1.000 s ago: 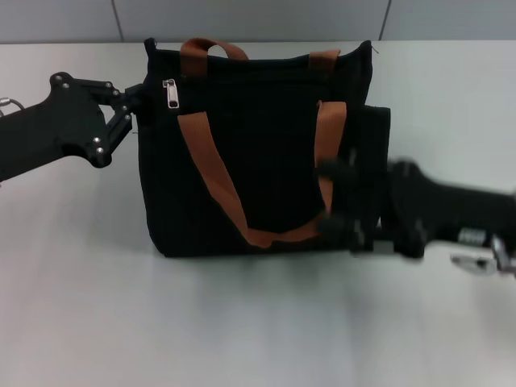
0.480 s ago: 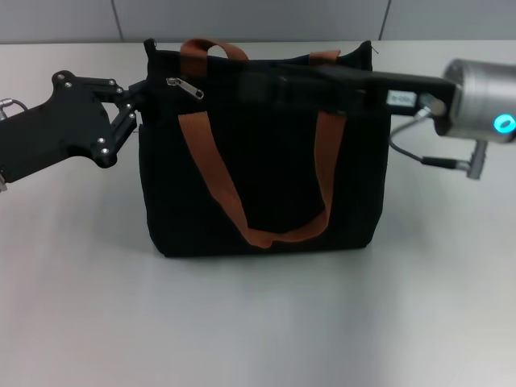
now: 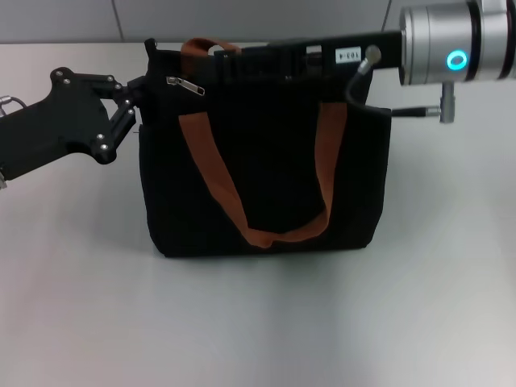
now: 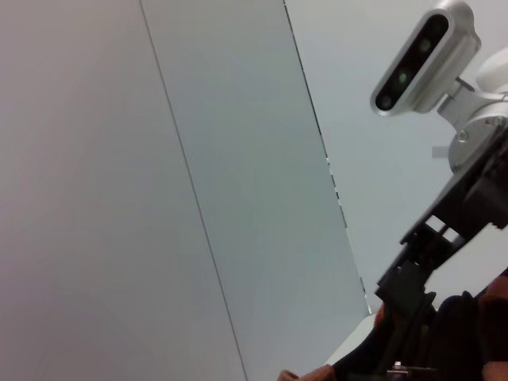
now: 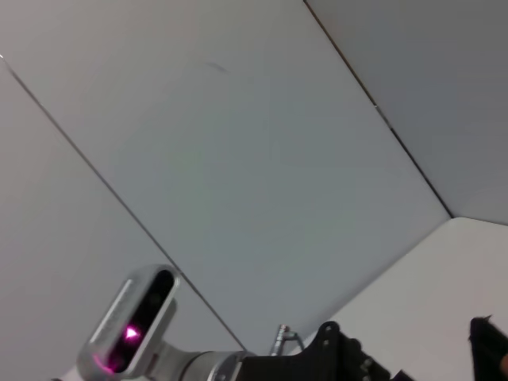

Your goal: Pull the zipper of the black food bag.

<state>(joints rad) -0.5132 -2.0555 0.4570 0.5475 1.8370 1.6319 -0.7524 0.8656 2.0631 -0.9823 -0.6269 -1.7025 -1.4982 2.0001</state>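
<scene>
The black food bag stands upright mid-table, with orange-brown handles hanging down its front. The silver zipper pull lies at the left end of the bag's top edge. My left gripper sits at the bag's upper left corner, with its fingers closed on the side edge. My right gripper reaches in from the right along the top of the bag and ends a little to the right of the zipper. It shows black against the black bag. In the left wrist view the right gripper hangs over the bag's top.
The white table runs out on all sides of the bag, and a grey panelled wall stands behind it. The right arm's silver wrist hovers above the bag's right top corner. The left arm's wrist camera shows in the right wrist view.
The right arm rose from the bag's lower right side and reached left over the top edge. The zipper pull flipped from hanging down to lying rightward. The left gripper stayed put.
</scene>
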